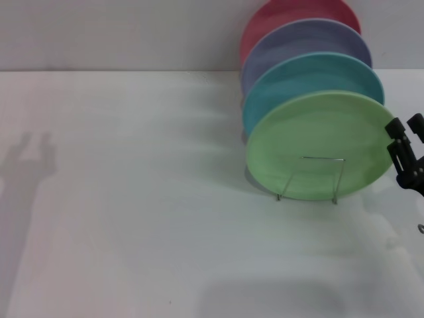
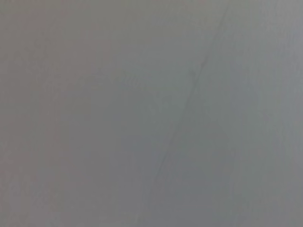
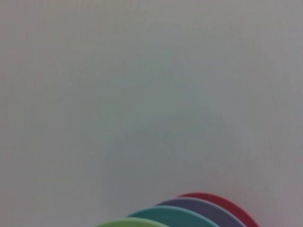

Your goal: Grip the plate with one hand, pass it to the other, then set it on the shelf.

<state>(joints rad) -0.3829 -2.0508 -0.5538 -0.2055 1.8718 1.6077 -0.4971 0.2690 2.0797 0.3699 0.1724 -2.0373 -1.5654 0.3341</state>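
Observation:
The pale green plate [image 1: 318, 142] stands upright at the front of a row of plates in the silver wire shelf [image 1: 311, 177], at the right of the table. Its top rim also shows in the right wrist view [image 3: 130, 222]. My right gripper [image 1: 405, 126] is at the far right edge of the head view, just beside the green plate's right rim. Its two black fingers are apart and hold nothing. My left gripper is out of view; the left wrist view shows only a bare grey surface.
Behind the green plate stand a light blue plate [image 1: 311, 73], a lilac plate [image 1: 298, 40] and a red plate [image 1: 278, 16]. The white table [image 1: 132, 199] stretches left and forward of the shelf. An arm's shadow [image 1: 30, 159] lies at the far left.

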